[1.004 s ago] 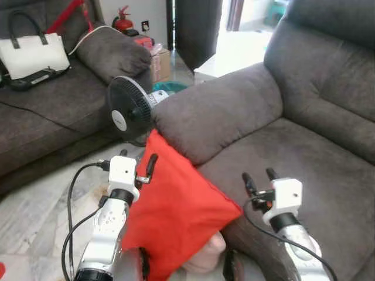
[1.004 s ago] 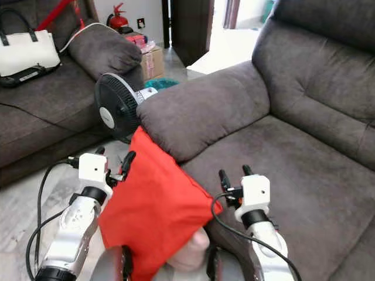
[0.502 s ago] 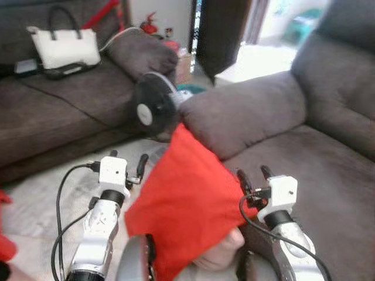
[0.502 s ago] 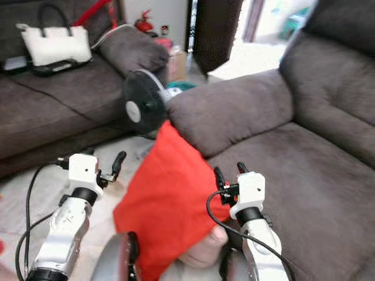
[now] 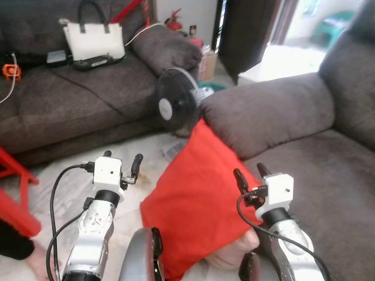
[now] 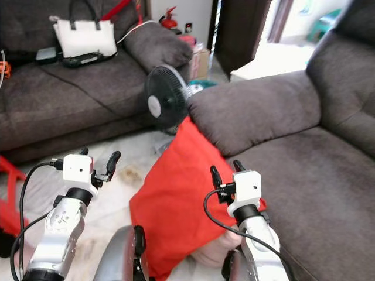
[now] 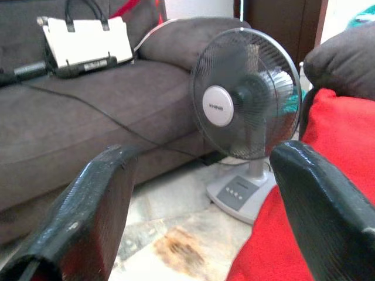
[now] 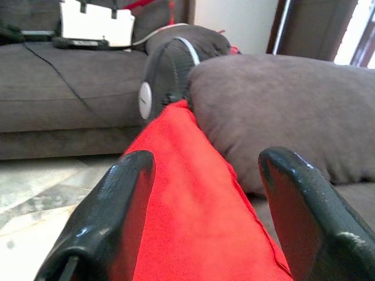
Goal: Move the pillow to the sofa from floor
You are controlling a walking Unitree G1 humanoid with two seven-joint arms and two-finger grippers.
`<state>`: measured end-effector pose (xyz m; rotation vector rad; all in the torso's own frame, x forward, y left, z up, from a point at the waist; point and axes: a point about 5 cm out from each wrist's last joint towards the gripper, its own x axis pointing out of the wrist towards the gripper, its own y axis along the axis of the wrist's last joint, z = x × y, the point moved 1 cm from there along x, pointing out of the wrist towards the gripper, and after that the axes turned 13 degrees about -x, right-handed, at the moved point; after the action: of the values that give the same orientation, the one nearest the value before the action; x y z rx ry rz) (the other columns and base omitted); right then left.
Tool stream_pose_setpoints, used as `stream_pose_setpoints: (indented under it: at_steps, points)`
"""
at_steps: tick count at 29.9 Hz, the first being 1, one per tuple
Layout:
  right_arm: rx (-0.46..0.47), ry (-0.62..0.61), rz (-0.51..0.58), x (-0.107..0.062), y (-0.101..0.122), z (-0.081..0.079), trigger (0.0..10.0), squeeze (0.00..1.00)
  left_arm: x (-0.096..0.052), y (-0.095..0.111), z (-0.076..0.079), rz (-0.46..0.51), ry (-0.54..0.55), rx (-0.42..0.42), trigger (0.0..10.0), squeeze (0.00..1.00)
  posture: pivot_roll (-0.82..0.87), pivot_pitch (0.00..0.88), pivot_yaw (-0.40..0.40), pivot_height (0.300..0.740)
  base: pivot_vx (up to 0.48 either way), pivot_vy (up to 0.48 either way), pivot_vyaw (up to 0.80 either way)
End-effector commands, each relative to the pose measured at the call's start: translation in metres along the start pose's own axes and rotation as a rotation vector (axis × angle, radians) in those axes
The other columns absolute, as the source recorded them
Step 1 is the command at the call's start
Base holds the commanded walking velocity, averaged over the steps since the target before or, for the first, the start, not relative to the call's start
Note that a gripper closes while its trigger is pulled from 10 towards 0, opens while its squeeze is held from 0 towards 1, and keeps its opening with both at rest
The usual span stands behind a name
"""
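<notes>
Red pillow (image 5: pixel 196 187): propped on floor against sofa (image 5: pixel 310 170) arm, fan (image 5: pixel 176 105) just beyond. Left gripper (image 5: pixel 120 167) and right gripper (image 5: pixel 249 175): jaws wide open, holding nothing, flanking pillow. Risk: soft fabric slipping; lift nudging fan.

pillow (image 5: pixel 196 193) on floor, leaning against sofa (image 5: pixel 304 146) front | fan (image 5: pixel 177 106) behind pillow | handbag (image 5: pixel 92 40) on far couch (image 5: pixel 76 93)

Hidden or cropped, as I see it:
- Red pillow (image 5: pixel 199 193): lower corner behind my own body; right edge behind the right pincer (image 5: pixel 248 173).
- Fan (image 5: pixel 176 105): base behind the pillow's top corner.
- Red object (image 5: pixel 14 196) at the floor's left edge: cropped, unidentifiable.
- Sofa (image 5: pixel 328 158): backrest cropped at the right.
</notes>
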<state>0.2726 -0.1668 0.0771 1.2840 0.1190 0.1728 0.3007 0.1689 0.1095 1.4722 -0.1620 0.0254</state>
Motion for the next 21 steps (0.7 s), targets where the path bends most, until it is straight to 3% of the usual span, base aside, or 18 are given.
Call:
stream_pose_setpoints:
  at_steps: [1,16,21]
  points:
    - [0.005,-0.018,-0.008,-0.0017,-0.0016,0.0051,10.0,0.00,0.0011,-0.0006,0.0018,-0.003,-0.011,0.003,10.0,0.00,0.10,0.000,-0.041,0.529,0.000,0.000,0.00]
    - [0.004,-0.018,-0.050,0.0031,-0.0060,0.0033,10.0,0.00,0.0004,-0.0019,0.0029,-0.005,-0.011,-0.001,10.0,0.00,0.11,0.000,-0.050,0.529,0.000,0.000,0.00]
    - [0.004,-0.011,-0.050,0.0032,-0.0057,0.0026,10.0,0.00,0.0002,-0.0022,0.0032,-0.005,-0.011,-0.003,10.0,0.00,0.10,0.000,-0.051,0.497,0.000,0.000,0.00]
